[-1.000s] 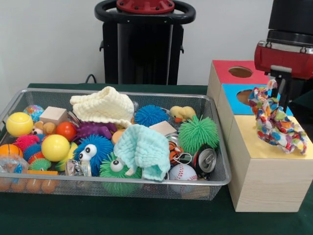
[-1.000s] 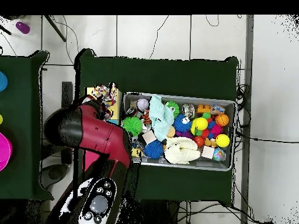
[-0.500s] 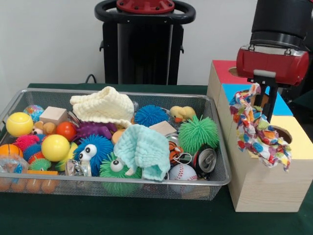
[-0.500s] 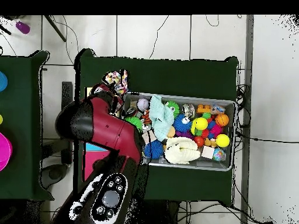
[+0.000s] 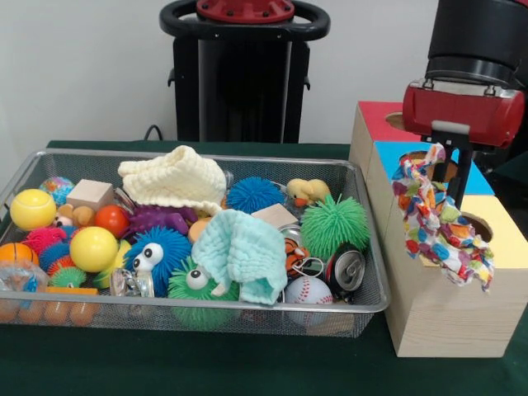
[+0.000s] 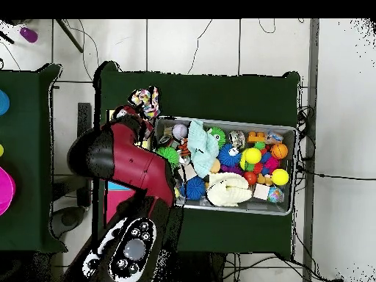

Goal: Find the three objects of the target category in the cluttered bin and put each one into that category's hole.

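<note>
My gripper [image 5: 443,158] is shut on a crumpled white cloth with many-coloured dots. The cloth hangs over the front left part of the yellow-topped box [image 5: 505,247], just left of its round hole [image 5: 478,226]. In the overhead view the cloth [image 6: 145,100] hangs beyond the arm's end, left of the wire mesh bin [image 6: 220,122]. The bin [image 5: 247,304] is full of toys. No other dotted cloth shows in it.
A red-topped box [image 5: 384,115] and a blue-topped box [image 5: 392,161] stand behind the yellow one. In the bin lie a pale yellow washcloth [image 5: 175,180], a mint washcloth [image 5: 243,252], a green spiky ball [image 5: 334,224], a can [image 5: 345,268] and a baseball [image 5: 308,290].
My gripper carried the dotted cloth left and a little up from over the yellow box's right side, then drifted slightly back right. The bin's contents have not moved.
</note>
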